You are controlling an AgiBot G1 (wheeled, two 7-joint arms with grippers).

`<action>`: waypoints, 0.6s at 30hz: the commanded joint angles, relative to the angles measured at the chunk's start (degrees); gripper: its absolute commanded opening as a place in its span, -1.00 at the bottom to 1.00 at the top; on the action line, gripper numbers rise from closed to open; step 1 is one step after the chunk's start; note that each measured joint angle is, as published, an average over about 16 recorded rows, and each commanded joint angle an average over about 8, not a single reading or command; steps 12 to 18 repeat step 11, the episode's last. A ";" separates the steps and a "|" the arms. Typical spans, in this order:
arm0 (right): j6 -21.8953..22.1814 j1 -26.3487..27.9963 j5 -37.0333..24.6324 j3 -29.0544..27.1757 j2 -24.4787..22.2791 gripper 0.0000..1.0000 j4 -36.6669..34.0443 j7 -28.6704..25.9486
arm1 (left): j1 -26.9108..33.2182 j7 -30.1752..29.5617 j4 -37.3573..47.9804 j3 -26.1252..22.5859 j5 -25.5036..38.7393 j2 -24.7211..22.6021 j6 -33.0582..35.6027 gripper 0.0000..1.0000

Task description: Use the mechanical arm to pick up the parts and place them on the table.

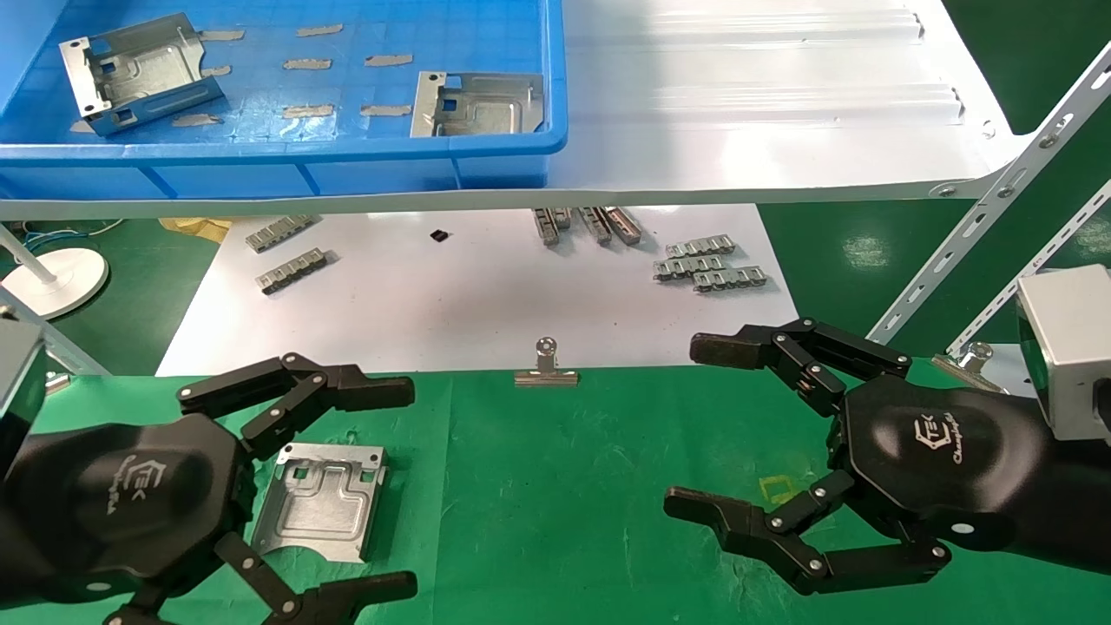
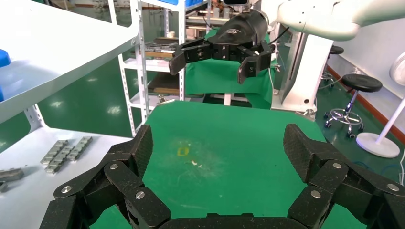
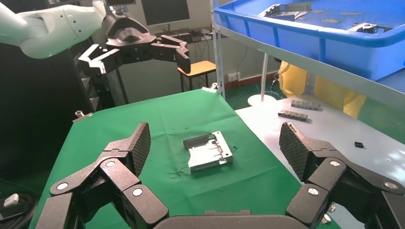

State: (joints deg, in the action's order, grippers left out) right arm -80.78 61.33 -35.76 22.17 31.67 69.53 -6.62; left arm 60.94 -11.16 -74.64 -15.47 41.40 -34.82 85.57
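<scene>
One silvery bracket (image 1: 321, 499) lies flat on the green table (image 1: 564, 486); it also shows in the right wrist view (image 3: 208, 151). My left gripper (image 1: 395, 490) is open and empty. It hangs above the bracket, not touching it, and shows raised in the right wrist view (image 3: 138, 45). Its own view (image 2: 217, 148) shows bare cloth between the fingers. My right gripper (image 1: 690, 425) is open and empty over the table's right side, and shows in its own view (image 3: 215, 142). Two more brackets (image 1: 143, 71) (image 1: 477, 104) lie in the blue tray (image 1: 347, 165).
The tray stands on a glossy white shelf board (image 1: 738, 104) above the table's far edge. Below it, a lower white board holds grey link strips (image 1: 707, 265). A binder clip (image 1: 545, 369) grips the cloth's far edge. Slanted shelf struts (image 1: 998, 200) stand at the right.
</scene>
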 commanded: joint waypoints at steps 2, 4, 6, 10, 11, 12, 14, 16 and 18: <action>0.00 0.00 0.00 0.00 0.00 1.00 0.00 0.00 | 0.17 0.14 0.33 -0.16 0.13 -0.05 0.02 1.00; 0.00 0.00 0.00 0.00 0.00 1.00 0.00 0.00 | 0.25 0.20 0.47 -0.23 0.18 -0.08 0.03 1.00; 0.00 0.00 0.00 0.00 0.00 1.00 0.00 0.00 | 0.33 0.25 0.58 -0.29 0.22 -0.10 0.04 1.00; 0.00 0.00 0.00 0.00 0.00 1.00 0.00 0.00 | 0.41 0.30 0.73 -0.37 0.29 -0.12 0.05 1.00; 0.00 0.00 0.00 0.00 0.00 1.00 0.00 0.00 | 0.42 0.31 0.75 -0.38 0.30 -0.13 0.05 1.00; 0.00 0.00 0.00 0.00 0.00 1.00 0.00 0.00 | 0.42 0.31 0.75 -0.38 0.30 -0.13 0.05 1.00; 0.00 0.00 0.00 0.00 0.00 1.00 0.00 0.00 | 0.42 0.31 0.75 -0.38 0.30 -0.13 0.05 1.00; 0.00 0.00 0.00 0.00 0.00 1.00 0.00 0.00 | 0.42 0.31 0.75 -0.38 0.30 -0.13 0.05 1.00; 0.00 0.00 0.00 0.00 0.00 1.00 0.00 0.00 | 0.42 0.31 0.75 -0.38 0.30 -0.13 0.05 1.00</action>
